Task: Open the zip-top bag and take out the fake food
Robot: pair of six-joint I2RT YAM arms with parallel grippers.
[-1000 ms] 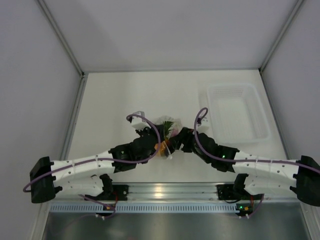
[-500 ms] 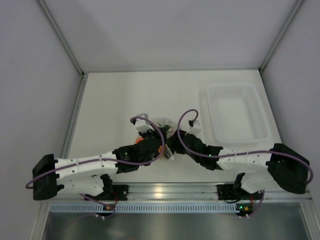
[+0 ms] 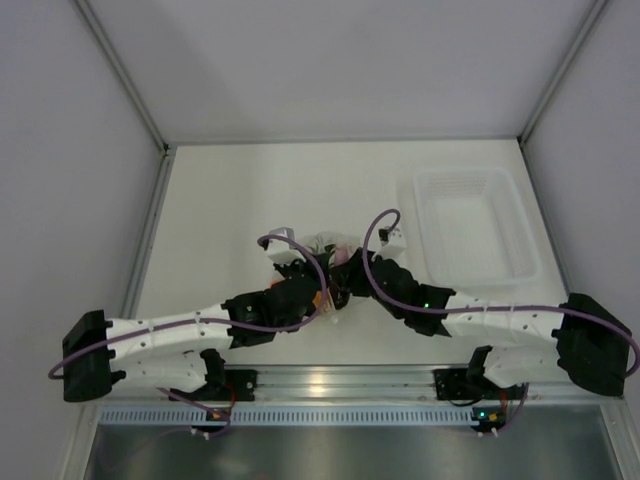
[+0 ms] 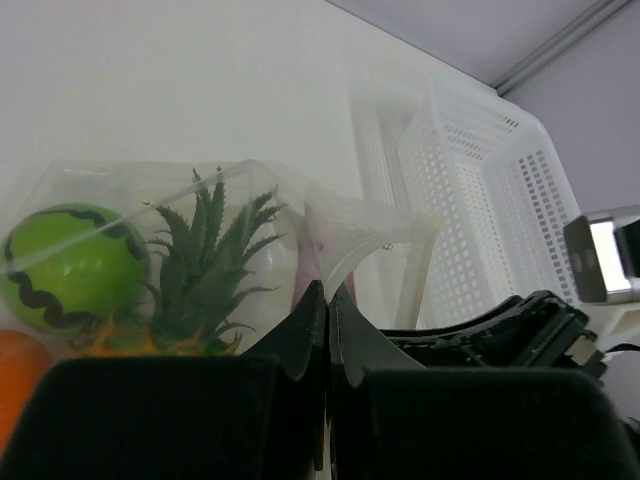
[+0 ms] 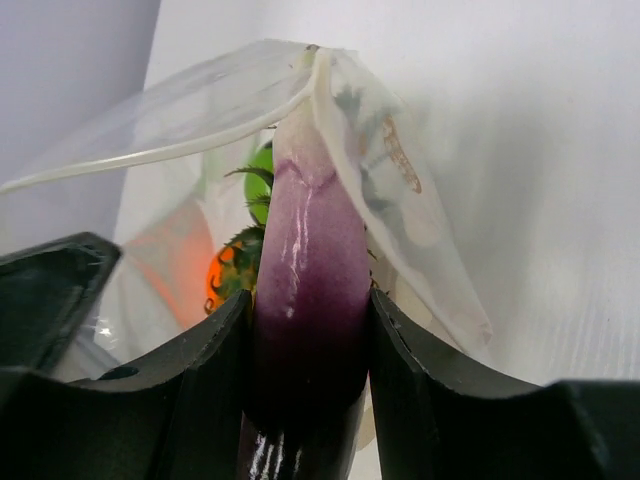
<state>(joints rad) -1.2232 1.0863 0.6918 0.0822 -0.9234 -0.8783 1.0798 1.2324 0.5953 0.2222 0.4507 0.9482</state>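
Right gripper [image 5: 310,310] clamped narrow around the purple eggplant [image 5: 305,230]; left gripper [image 4: 325,315] pinched shut on the zip-top bag [image 4: 345,225] lip. Draw straight out through the mouth, anchoring the film above the worktop [image 3: 220,200], leaving green ball [image 4: 65,265] and pineapple [image 4: 205,270] inside. Tray [image 3: 480,230] beyond.

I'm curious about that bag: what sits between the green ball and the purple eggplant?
The pineapple, its green leaves sticking up; the left wrist view shows it.
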